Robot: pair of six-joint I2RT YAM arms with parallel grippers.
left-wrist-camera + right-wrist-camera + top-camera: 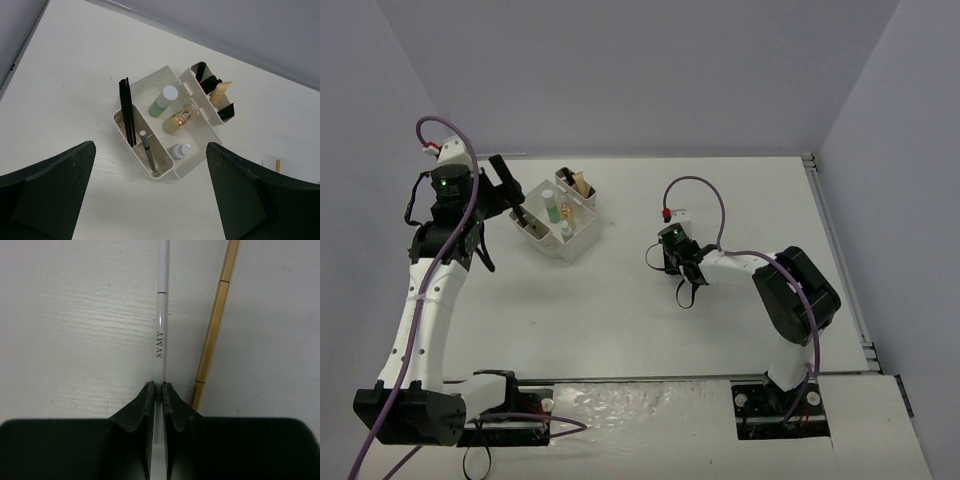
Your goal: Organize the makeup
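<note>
— What are your right jaws doing?
— They are pinched tight on a white stick (160, 315) printed SVMY, which lies flat on the table (620, 330). My right gripper (158, 389) has it near one end, and the rest runs straight out ahead. A gold stick (215, 325) lies just beside it; whether its near end touches my finger I cannot tell

— And the left?
— My left gripper (151, 144) is spread wide with nothing in it, hanging above the white box (192, 170)

— What sits in that box?
— Black sticks (127, 110) lean in one end compartment, with a thin pale stick (147, 147) beside them. In the middle stand a pale green bottle (162, 102), a gold bottle (181, 120) and a grey-lilac bottle (179, 150). The other end compartment holds black pieces (202, 75) and a tan stick (220, 91)

— Where is the white stick from the box?
— To the box's right in the overhead view, well apart from it

— The surface, the room?
— The table is white with a faint grain, and pale grey-lilac walls (640, 70) rise behind the box and on both sides
</note>
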